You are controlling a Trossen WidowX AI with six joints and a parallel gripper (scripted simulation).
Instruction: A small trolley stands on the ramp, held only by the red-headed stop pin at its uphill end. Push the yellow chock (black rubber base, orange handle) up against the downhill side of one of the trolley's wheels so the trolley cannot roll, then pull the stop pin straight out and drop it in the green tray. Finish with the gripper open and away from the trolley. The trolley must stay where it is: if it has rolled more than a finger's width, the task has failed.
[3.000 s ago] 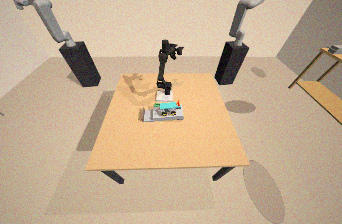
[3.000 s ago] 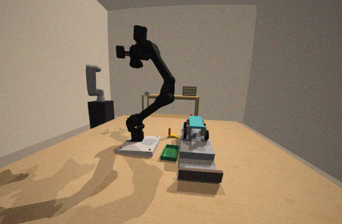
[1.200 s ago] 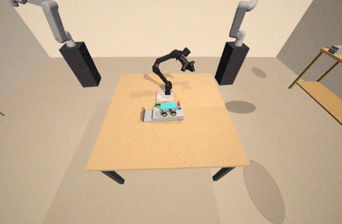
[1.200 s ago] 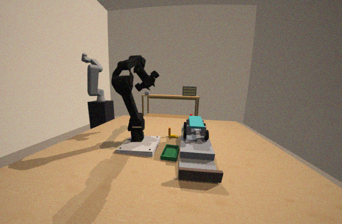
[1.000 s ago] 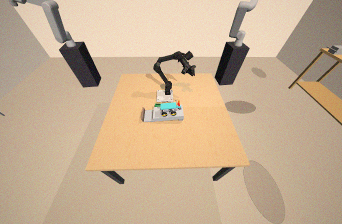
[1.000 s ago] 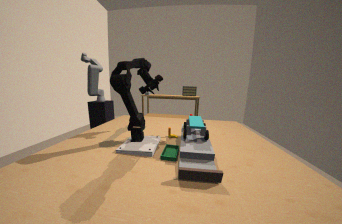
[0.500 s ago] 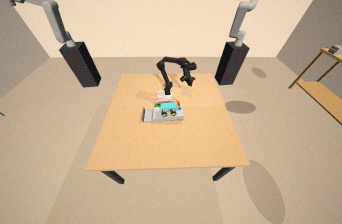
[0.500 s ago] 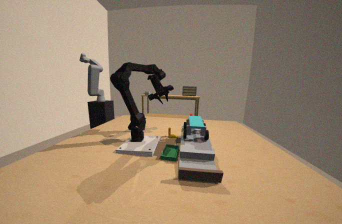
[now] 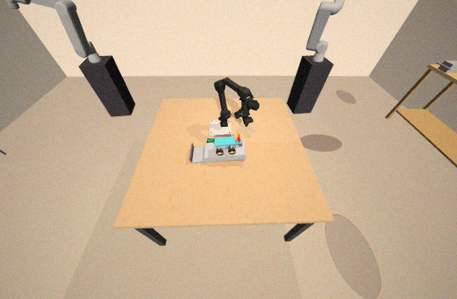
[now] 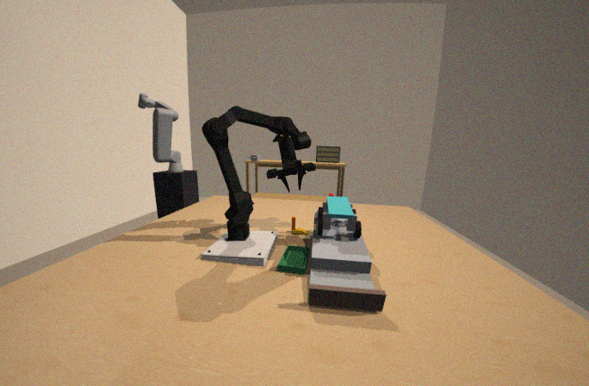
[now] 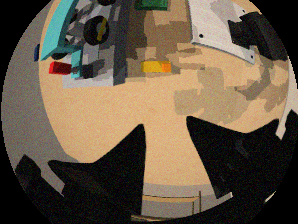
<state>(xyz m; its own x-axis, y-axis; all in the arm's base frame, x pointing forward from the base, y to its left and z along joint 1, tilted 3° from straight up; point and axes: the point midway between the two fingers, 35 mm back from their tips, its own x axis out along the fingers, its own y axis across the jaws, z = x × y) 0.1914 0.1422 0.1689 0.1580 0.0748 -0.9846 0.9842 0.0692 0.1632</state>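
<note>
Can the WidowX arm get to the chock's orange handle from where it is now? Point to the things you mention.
Probably yes: the gripper [image 10: 294, 189] [image 11: 165, 124] hangs above the table with parted, empty fingers, and the orange handle [image 10: 293, 222] [image 11: 166, 67] stands upright beside the ramp [image 10: 340, 264], nothing visible covering it.

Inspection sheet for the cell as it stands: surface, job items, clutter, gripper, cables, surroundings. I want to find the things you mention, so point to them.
Surface: wooden table [image 9: 218, 197] [image 10: 213, 345] [image 11: 100, 115], no visible damage.
Trolley: turquoise-topped [image 9: 224, 141] [image 10: 339, 207] [image 11: 56, 30], on the grey ramp [image 9: 198, 154] [image 10: 340, 249] [image 11: 119, 60].
Stop pin: red head [image 9: 238, 138] [image 10: 331, 195] [image 11: 60, 68] showing at the uphill end.
Chock: yellow, orange handle [image 10: 293, 222] [image 11: 166, 66], on the table beside the ramp, not against a wheel.
Tray: green [image 9: 210, 139] [image 10: 291, 271] [image 11: 152, 7], between ramp and arm base; no pin in it.
Clutter: nothing seen.
Gripper: [image 9: 245, 122] [image 10: 294, 189] [image 11: 166, 121] raised, fingers apart, holding nothing.
Cables: nothing seen.
Surroundings: two grey arms [image 9: 73, 29] [image 10: 162, 136] on black pedestals; wooden side table [image 9: 409, 92] beyond.
</note>
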